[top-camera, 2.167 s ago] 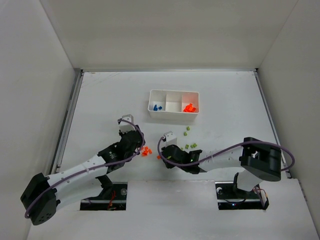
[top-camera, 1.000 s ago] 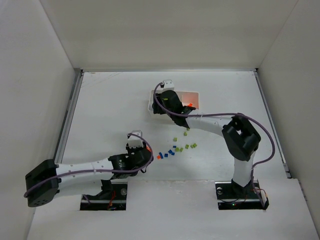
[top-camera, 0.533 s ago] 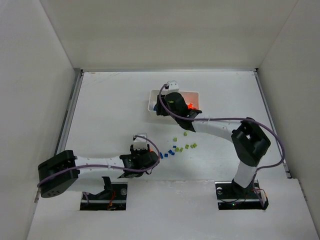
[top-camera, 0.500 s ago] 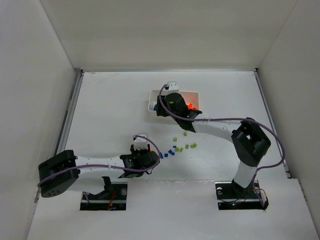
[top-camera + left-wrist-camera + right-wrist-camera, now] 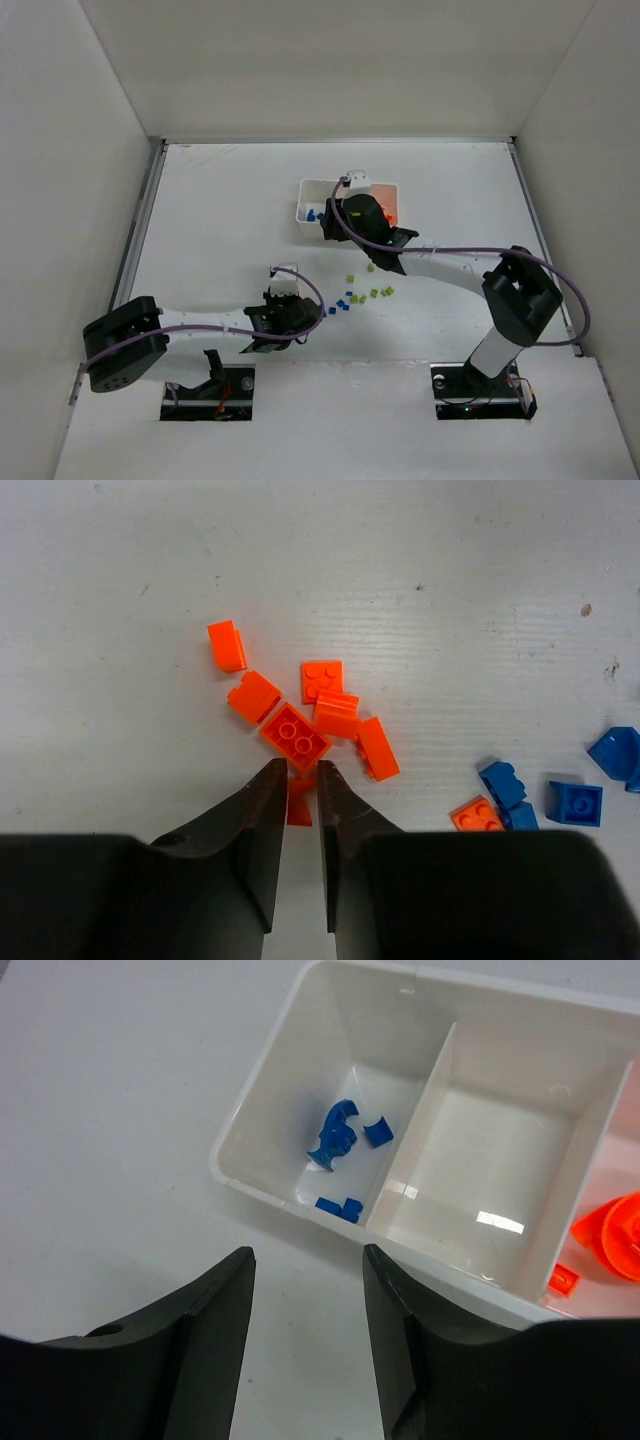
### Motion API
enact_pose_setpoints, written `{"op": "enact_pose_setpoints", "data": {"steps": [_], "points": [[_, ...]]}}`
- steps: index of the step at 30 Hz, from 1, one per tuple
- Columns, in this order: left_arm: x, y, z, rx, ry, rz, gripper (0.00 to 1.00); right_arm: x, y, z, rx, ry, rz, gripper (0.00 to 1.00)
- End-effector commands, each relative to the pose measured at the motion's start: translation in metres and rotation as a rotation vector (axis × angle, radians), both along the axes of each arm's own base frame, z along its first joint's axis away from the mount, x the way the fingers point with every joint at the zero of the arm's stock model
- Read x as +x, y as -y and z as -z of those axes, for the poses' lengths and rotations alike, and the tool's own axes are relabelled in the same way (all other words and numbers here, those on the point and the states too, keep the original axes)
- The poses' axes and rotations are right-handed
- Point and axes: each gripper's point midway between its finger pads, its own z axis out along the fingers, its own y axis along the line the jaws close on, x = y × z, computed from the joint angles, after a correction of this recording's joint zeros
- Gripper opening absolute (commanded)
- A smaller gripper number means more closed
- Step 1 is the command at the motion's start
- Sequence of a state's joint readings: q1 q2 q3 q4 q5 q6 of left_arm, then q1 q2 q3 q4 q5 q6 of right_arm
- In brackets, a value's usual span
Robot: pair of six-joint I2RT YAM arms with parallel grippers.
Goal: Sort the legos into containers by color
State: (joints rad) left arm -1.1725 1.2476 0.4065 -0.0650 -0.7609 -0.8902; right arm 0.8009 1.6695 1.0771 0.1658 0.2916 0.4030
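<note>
- Legos (image 5: 296, 730) lie partly loose on the white table (image 5: 120, 580) and partly in the tray (image 5: 411, 1130). In the top view the tray sits at 12 o'clock from the loose scatter.
- In the left wrist view a tight cluster of orange bricks (image 5: 336, 715) lies just ahead of the left gripper (image 5: 300, 770), some of them touching one another.
- The left gripper's fingers (image 5: 262, 820) stand close together with a small orange brick (image 5: 299, 806) in the narrow gap between them. Whether they actually pinch it cannot be told.
- Loose blue bricks (image 5: 575, 802) lie at about 4 o'clock from the orange cluster. A lone orange brick (image 5: 474, 813) touches the nearest blue one.
- In the top view, green bricks (image 5: 374, 293) lie at 3 o'clock from the blue ones. Two more green ones lie at 12 o'clock from those, nearer the tray.
- In the right wrist view the tray's 9 o'clock compartment holds sorted blue bricks (image 5: 337, 1138). Its 3 o'clock compartment, cut by the frame edge, holds sorted orange bricks (image 5: 608, 1248).
- The right gripper (image 5: 307, 1255) has its fingers about half open with nothing between them. It is above bare table at the tray's 7 o'clock corner, just outside the wall of the blue compartment.
- In the top view the right arm's wrist covers the middle of the tray.
</note>
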Motion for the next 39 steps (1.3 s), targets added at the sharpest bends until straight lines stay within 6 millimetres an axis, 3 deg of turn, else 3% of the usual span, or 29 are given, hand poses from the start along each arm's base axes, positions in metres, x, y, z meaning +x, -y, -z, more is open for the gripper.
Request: {"op": "enact_pose_setpoints", "data": {"steps": [1,7,12,16,20,28,34,39], "points": [[0.002,0.006,-0.017,-0.015,0.02,0.006,0.14,-0.005,0.003,-0.032,0.071,0.062,0.013,0.53],[0.001,0.009,-0.043,-0.071,0.028,0.032,0.09,-0.028,0.027,-0.032,0.063,0.065,0.016,0.5],[0.009,0.012,-0.075,-0.173,0.062,0.022,0.09,-0.072,0.039,-0.001,0.021,0.022,-0.019,0.35],[0.034,0.026,-0.106,-0.278,0.121,0.007,0.09,-0.093,0.071,0.029,0.012,-0.012,0.066,0.32],[0.07,0.068,-0.141,-0.406,0.177,0.076,0.09,-0.112,0.095,0.04,0.051,-0.041,0.12,0.32],[0.145,0.148,-0.186,-0.497,0.268,0.199,0.11,-0.148,0.114,0.056,0.118,-0.104,0.124,0.32],[0.2,0.212,-0.176,-0.521,0.238,0.237,0.11,-0.157,0.11,0.057,0.14,-0.112,0.102,0.32],[0.227,0.242,-0.159,-0.488,0.207,0.244,0.15,-0.161,0.107,0.055,0.146,-0.108,0.084,0.33]]}}
